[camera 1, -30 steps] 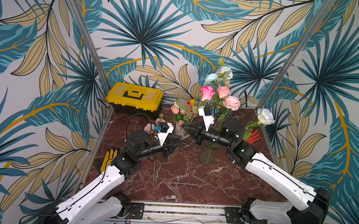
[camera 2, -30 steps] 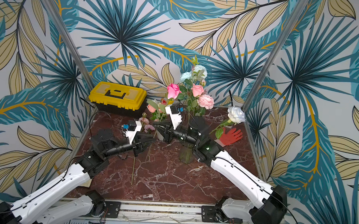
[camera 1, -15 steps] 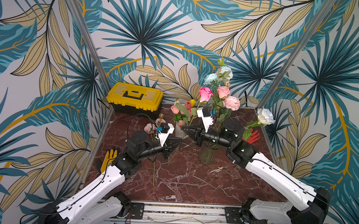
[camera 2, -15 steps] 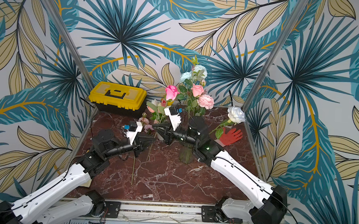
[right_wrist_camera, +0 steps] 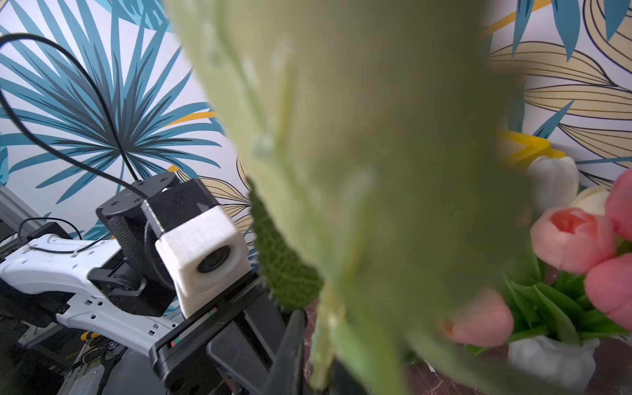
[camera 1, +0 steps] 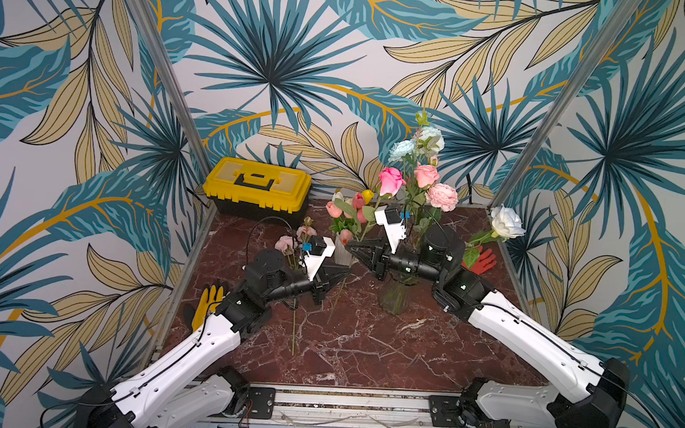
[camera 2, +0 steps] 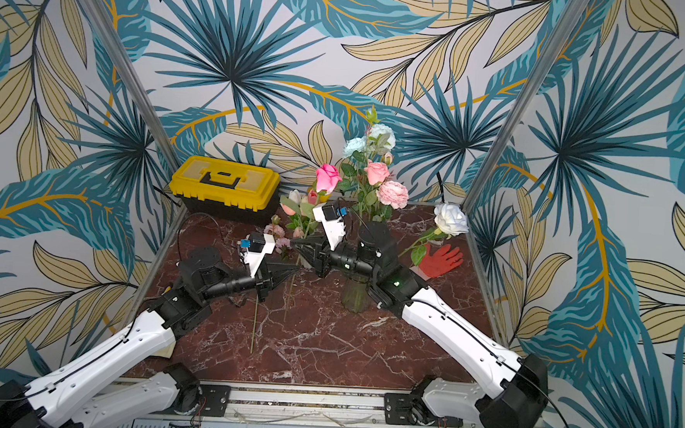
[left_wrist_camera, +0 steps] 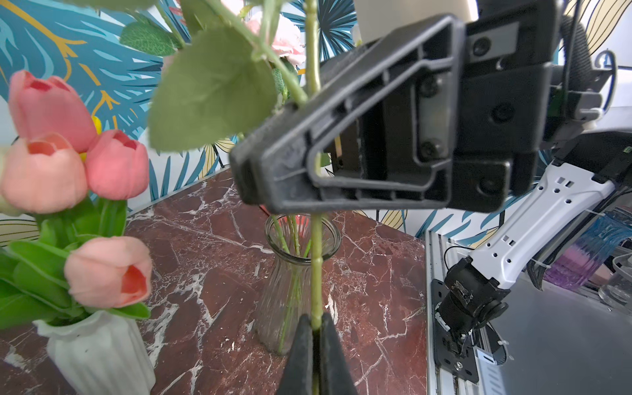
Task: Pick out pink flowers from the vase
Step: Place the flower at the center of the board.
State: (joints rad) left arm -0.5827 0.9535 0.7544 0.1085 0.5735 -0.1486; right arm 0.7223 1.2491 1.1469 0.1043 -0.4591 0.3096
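background: leaf-print wallpaper (camera 1: 268,58) in teal and tan on three sides, around a red-brown marble tabletop (camera 1: 366,345).
left arm: reaches from the near left corner toward the middle, forearm rising, wrist level, pointing at the right arm.
left gripper (camera 1: 346,269): pinched tight on the lower part of a green stem (left_wrist_camera: 316,266); in the wrist view both fingertips (left_wrist_camera: 330,342) press against it.
right arm: reaches from the near right corner across the glass vase (camera 1: 394,302), wrist level, pointing toward the left edge.
right gripper (camera 1: 349,245): at the same stem, just above the left one. A leaf blocks its own camera, and the side-on view does not show whether it pinches; cannot tell.
held flower: one deep pink rose (camera 1: 391,180), upright above both grippers and outside the glass vase, its stem slanting down toward the tabletop.
in the glass vase, mid-tabletop: one pink rose (camera 1: 426,175), one ruffled pink bloom (camera 1: 441,196), two pale blue-white blooms (camera 1: 401,150), and one white rose (camera 1: 507,222) leaning toward the right edge.
white vase (camera 1: 342,255): one, just behind the grippers, holding five pink tulips (left_wrist_camera: 109,270), one yellow tulip (camera 1: 368,195) and two white tulips (right_wrist_camera: 554,181).
laid out: two pale pink blooms (camera 1: 286,243) on the tabletop beside the left wrist.
other things: one yellow toolbox (camera 1: 258,186) at the far left corner, one yellow glove (camera 1: 207,300) at the left edge, one red glove (camera 1: 485,260) near the right edge.
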